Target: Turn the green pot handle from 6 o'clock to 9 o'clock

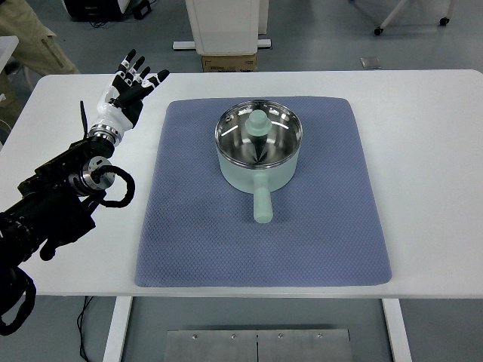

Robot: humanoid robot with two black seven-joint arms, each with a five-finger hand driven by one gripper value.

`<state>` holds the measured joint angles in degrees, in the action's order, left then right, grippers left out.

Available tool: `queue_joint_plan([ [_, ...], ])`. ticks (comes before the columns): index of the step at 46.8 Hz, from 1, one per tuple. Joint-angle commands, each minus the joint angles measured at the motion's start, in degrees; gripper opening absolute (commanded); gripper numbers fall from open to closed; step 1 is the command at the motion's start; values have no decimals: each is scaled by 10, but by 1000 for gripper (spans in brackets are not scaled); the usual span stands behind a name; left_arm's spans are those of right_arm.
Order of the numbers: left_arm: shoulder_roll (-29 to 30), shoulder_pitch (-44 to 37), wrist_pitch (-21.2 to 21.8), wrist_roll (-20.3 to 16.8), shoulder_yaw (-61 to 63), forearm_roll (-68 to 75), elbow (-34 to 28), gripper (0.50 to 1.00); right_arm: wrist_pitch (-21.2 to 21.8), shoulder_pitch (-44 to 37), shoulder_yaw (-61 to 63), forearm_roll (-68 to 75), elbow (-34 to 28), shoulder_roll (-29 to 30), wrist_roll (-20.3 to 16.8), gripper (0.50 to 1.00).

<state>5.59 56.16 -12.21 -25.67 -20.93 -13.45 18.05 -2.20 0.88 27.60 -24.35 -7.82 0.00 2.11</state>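
A pale green pot (258,145) with a shiny steel inside and a glass lid with a green knob (259,123) stands on the blue-grey mat (196,226). Its green handle (262,204) points straight toward the near edge of the table. My left hand (133,84) hovers over the white table to the left of the mat, well apart from the pot, fingers spread and holding nothing. The left arm (60,196) comes in from the lower left. No right arm shows.
The white table (430,151) reaches past the mat on all sides. Beyond its far edge stand a white cabinet base and a cardboard box (229,62). A person's leg in beige trousers (30,41) shows at the top left.
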Motion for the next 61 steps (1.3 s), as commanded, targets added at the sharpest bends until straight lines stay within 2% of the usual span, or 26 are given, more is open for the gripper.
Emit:
queue_joint_plan([
  [1,-1,-2,1,-3,0,0,1,1000,0,0,0,0,0,0,0,1000],
  [61,9,2,-2,-6,2,4,-1,1000,0,0,0,0,0,0,0,1000],
])
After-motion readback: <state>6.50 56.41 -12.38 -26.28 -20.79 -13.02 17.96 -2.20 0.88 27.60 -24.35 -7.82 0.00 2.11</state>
